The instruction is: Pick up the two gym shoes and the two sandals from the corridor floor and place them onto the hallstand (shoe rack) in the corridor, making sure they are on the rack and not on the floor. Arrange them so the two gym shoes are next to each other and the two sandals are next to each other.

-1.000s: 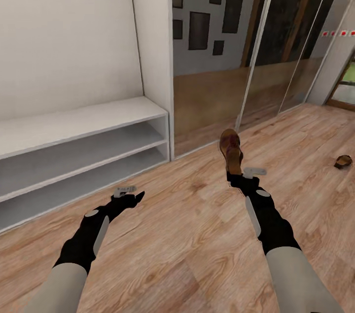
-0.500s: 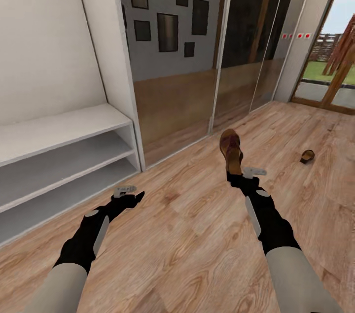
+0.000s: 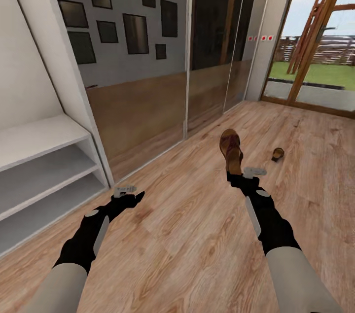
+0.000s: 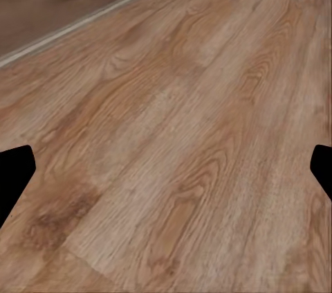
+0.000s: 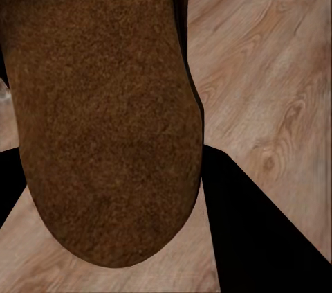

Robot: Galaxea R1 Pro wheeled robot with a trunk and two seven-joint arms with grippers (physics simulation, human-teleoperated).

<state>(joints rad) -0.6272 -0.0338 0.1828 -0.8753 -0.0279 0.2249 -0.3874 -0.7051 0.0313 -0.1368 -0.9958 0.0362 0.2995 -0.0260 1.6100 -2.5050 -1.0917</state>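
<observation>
1. One sandal (image 3: 231,149) is gripped by its heel end in the right pincer (image 3: 235,175), held out ahead of the arm just right of frame centre in the head view, toe pointing away. The right wrist view has its grainy brown sole (image 5: 104,113) close to the lens, with dark finger (image 5: 259,231) alongside it.
2. Second sandal (image 3: 277,154) lies on the corridor floor (image 3: 197,234), right of centre, well apart from the held one and nearer the glass door.
3. Left pincer (image 3: 132,196) carries nothing; jaws look spread in the left wrist view, dark tips at both edges over bare planks.
4. Hallstand (image 3: 44,165) sits at left edge of frame, mid-height; the shelf tiers I can see hold nothing. No gym shoes visible here.
5. Step, my read: one sandal is picked and in transit. Either it goes to the rack now, or the free left arm collects the second sandal on the way.
6. Next move needs the base turned left toward the hallstand, or driven forward-right to the other sandal. Placement needs the sole level, well in from the shelf's front edge, with room beside it for its mate.
7. Materials: sandal is brown leather with a darker reddish strap and a rounded toe, probably stiff enough for an end grip. Floor is light wood-grain plank. Rack is flat, pale grey-white board. Mirrored wall panels (image 3: 143,81) stand beside it.
</observation>
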